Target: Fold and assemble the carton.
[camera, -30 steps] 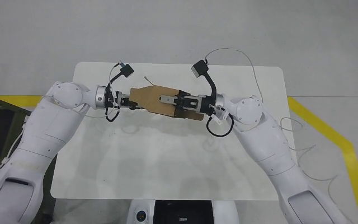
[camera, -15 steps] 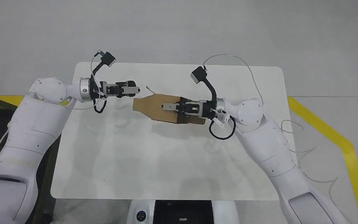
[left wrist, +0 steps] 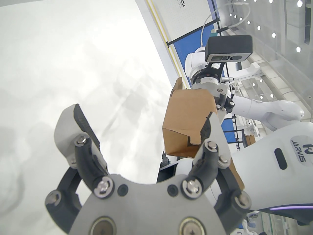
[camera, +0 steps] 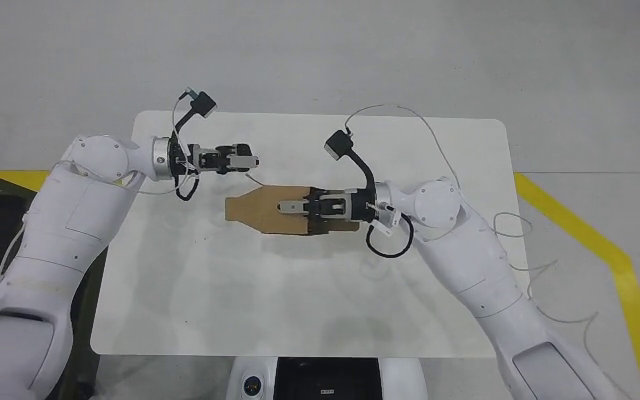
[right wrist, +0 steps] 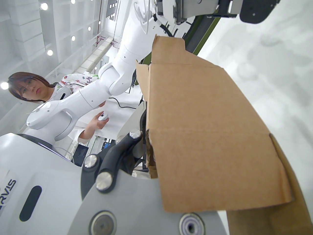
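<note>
A brown cardboard carton (camera: 255,210), partly folded with a tapered end flap, hangs above the middle of the white table (camera: 300,310). My right gripper (camera: 291,207) is shut on its right half, one finger lying across the top panel. In the right wrist view the carton (right wrist: 207,135) hides one of my own fingers. My left gripper (camera: 250,158) stands open and holds nothing, behind and to the left of the carton and apart from it. The left wrist view shows its open fingers (left wrist: 80,125) with the carton (left wrist: 188,116) a short way beyond them.
The right arm's camera mount (camera: 338,148) rises behind the carton, with a thin white cable (camera: 440,110) arcing over the back right of the table. A yellow floor line (camera: 580,225) runs along the right side.
My left gripper has pulled back to the left from the carton's left end. The right gripper has carried the carton leftward and toward the front.
</note>
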